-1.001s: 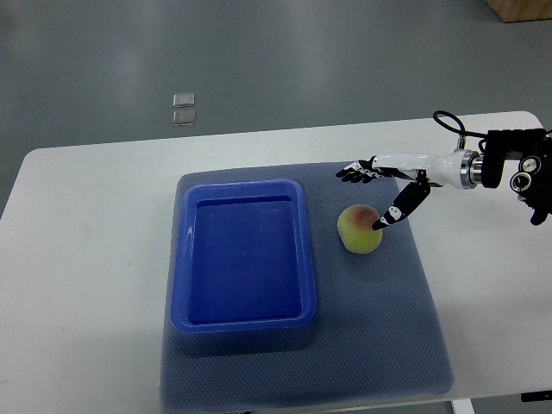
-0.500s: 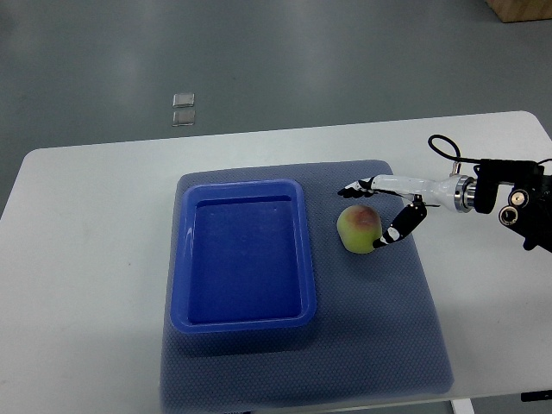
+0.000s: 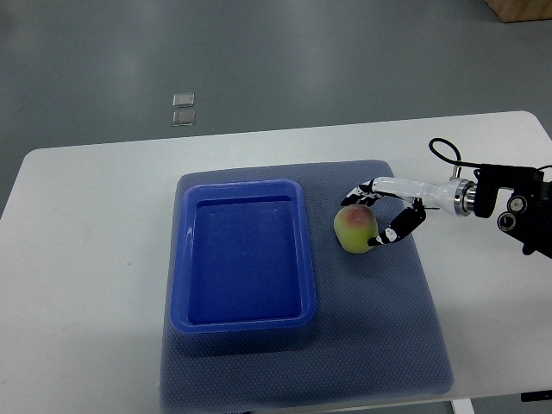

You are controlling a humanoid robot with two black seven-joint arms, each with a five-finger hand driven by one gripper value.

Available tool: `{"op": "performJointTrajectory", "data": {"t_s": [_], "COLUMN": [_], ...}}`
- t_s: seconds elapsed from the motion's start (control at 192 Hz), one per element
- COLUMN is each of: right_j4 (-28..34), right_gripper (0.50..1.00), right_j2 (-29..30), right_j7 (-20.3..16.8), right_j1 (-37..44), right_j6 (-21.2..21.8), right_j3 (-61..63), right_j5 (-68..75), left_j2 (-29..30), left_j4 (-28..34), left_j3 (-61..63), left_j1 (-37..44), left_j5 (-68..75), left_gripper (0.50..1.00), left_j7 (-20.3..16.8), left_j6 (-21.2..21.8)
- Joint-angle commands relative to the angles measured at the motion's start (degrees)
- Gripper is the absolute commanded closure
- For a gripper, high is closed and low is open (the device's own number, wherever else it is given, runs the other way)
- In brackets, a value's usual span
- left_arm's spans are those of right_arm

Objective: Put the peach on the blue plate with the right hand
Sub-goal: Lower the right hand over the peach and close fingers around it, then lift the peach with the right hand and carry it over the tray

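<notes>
A yellow-green peach (image 3: 354, 228) with a red blush sits on the dark blue mat (image 3: 379, 328), just right of the blue plate (image 3: 243, 321), a deep rectangular tray. My right hand (image 3: 369, 218) comes in from the right edge. Its fingers curve around the peach's far and right sides, the thumb at its near right. The grasp looks partial and the peach rests on the mat. The left arm is out of view.
The mat lies on a white table (image 3: 86, 259). Two small clear squares (image 3: 183, 109) lie on the grey floor beyond the table. My right forearm and its black cable (image 3: 444, 153) stretch over the table's right side.
My right hand has lowered and closed in around the peach, fingers now wrapping its far side. The peach has shifted slightly left. The forearm has dropped nearer the table.
</notes>
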Motion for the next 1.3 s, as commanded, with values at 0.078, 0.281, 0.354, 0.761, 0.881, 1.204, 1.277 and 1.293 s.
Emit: {"op": "performJointTrajectory", "data": {"t_s": [0.078,0.281,0.354,0.761,0.881,1.204,1.277,1.293], "right_j4": [0.0,0.0,0.0,-0.7,-2.7,-7.6,-9.1,-9.2], "right_gripper": [0.740,0.824,0.850,0.948,0.948,0.940,0.938,0.936], "right_j2": [0.0,-0.1,-0.2,4.7,9.1,18.1,19.2,19.4], "right_j7": [0.2,1.7,1.9,3.2,3.0,2.3,2.2,2.2], "right_j1": [0.1,0.5,0.8,6.2,9.4,12.4,12.7,12.7], "right_j6": [0.0,0.0,0.0,0.3,1.1,1.8,1.5,1.5], "right_j3": [-0.5,-0.4,-0.3,0.5,0.3,-4.2,-5.9,-6.3], "right_j5": [-0.1,-0.1,0.0,1.3,3.0,4.5,4.4,4.3], "left_j2": [0.0,0.0,0.0,0.0,0.0,0.0,0.0,0.0], "left_j4": [0.0,0.0,0.0,-0.1,-0.4,0.2,0.2,0.2], "left_j3": [0.0,0.0,0.0,0.0,0.0,-0.2,-0.2,-0.2], "left_j1": [0.0,0.0,0.0,0.0,0.0,0.2,0.2,0.3], "left_j5": [0.0,0.0,0.0,0.0,-0.1,-0.1,-0.1,-0.1], "left_gripper": [0.500,0.500,0.500,0.500,0.500,0.500,0.500,0.500], "left_j7": [0.0,0.0,0.0,-0.1,-0.1,-0.1,-0.1,-0.1], "left_j6": [-0.1,0.0,0.0,-0.1,-0.1,0.0,0.0,0.0]}}
